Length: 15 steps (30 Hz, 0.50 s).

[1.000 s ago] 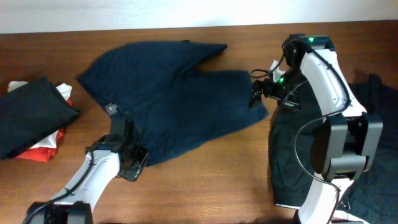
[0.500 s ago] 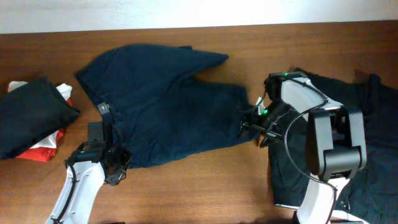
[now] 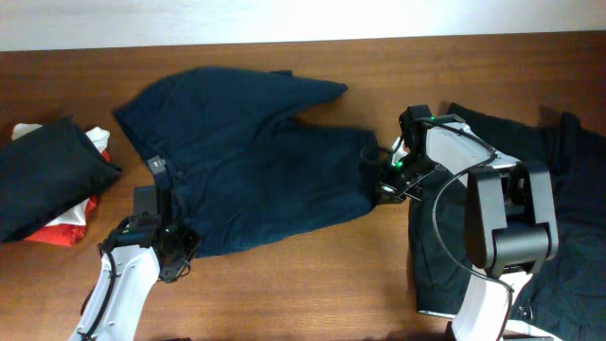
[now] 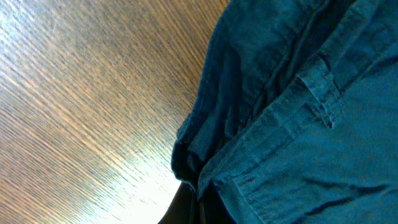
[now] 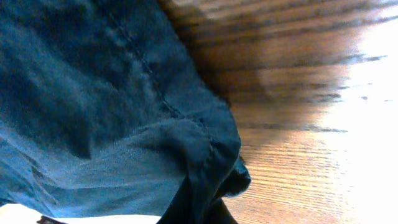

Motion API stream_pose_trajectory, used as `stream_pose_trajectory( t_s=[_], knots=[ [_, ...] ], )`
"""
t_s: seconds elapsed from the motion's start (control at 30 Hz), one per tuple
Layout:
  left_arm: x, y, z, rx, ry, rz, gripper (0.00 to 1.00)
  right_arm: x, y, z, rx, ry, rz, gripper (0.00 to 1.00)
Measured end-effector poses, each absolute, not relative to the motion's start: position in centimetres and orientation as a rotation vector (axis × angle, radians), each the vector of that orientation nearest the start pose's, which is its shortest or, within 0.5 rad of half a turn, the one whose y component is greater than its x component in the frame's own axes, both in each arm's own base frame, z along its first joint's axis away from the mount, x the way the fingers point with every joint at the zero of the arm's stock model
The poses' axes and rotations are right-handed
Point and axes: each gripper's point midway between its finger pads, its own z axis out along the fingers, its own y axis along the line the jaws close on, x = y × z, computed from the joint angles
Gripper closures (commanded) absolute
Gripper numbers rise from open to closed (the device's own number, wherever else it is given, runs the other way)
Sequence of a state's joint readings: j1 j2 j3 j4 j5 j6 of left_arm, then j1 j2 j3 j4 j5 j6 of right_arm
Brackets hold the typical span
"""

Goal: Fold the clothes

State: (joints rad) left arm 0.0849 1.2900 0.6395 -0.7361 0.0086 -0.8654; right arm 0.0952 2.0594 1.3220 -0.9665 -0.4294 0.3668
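Navy shorts lie spread across the middle of the wooden table, with the left gripper pinching the waistband corner at their near-left edge and the right gripper pinching a leg hem at their right edge. With 2 holds set, the fold should go best if both arms lift together and carry the cloth over evenly. The right gripper's bite on the bunched hem looks thin, so lift slowly.

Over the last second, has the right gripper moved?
Yes. The right gripper came down from just above the cloth, closing on the navy shorts' hem.
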Motion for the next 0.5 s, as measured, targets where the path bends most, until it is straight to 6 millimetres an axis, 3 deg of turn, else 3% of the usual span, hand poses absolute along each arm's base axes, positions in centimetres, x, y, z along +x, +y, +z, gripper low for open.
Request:
stream_pose_trajectory(
  t_s=[0.13,0.17,0.27,0.37,0.47,0.5],
  knots=[
    [23.3,1.7,3.8,-1.184,2.699,-0.118,1.00,31.8,9.0,0.6,0.492,3.296,0.511,0.96],
    [24.3,1.7,5.4,-1.094,2.698,-0.136,0.99,31.6,8.6,2.4,0.475,3.285,0.459,0.96],
    [24.6,1.5,7.7,-0.992,2.718,-0.147,1.00,32.3,8.2,6.0,0.444,3.209,0.434,0.96],
    [25.7,1.1,12.5,-0.838,2.655,-0.190,1.00,32.8,7.7,11.2,0.409,3.086,0.435,0.96],
    [25.0,0.5,16.7,-0.738,2.601,-0.236,0.99,32.2,6.9,15.3,0.401,2.989,0.427,0.96],
    [24.7,0.4,17.5,-0.721,2.587,-0.243,0.99,32.0,6.8,15.8,0.399,2.975,0.424,0.96]
  ],
)
